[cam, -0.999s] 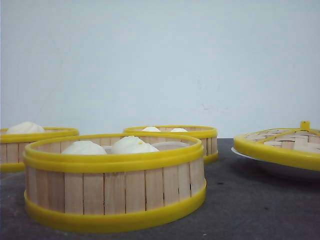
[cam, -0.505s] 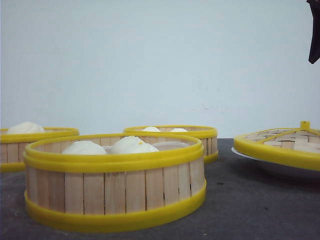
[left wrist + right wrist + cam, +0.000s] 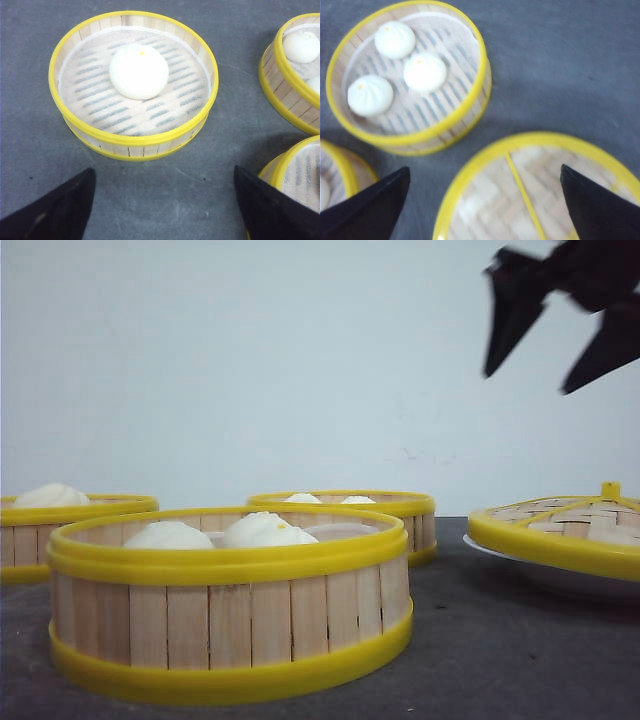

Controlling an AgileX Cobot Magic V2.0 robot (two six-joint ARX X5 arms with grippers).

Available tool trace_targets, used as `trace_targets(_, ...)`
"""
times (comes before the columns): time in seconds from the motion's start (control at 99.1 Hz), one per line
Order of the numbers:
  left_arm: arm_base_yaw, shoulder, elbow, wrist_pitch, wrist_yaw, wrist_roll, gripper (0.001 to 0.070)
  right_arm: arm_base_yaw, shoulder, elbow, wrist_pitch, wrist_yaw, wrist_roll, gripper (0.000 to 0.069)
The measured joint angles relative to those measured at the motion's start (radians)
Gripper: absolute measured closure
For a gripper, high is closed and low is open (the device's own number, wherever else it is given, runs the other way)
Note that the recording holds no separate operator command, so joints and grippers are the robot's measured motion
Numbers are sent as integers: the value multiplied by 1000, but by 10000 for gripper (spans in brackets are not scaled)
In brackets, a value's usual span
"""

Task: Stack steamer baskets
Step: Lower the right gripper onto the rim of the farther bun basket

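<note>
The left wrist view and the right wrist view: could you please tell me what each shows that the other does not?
Only the left wrist view shows the one-bun basket, whole, with its single bun, beyond the open left gripper jaws. Only the right wrist view shows the woven lid under the open right gripper, and all three buns of the three-bun basket. Both show the grey table and baskets standing apart, none stacked. The partly cropped basket with buns at the left view's edge may be the three-bun one, but I cannot be sure.
</note>
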Motion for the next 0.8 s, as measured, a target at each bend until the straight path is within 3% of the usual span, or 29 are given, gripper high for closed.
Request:
trace_targets(0.373, 0, 0, 0, -3, 0, 0, 172, 18, 443, 343, -34, 4, -22, 93)
trace_targets(0.666, 0, 0, 0, -4, 0, 1, 172, 33, 677, 570, -108, 31, -55, 93)
trace_targets(0.797, 0, 0, 0, -4, 0, 3, 172, 41, 731, 608, -109, 32, -56, 143)
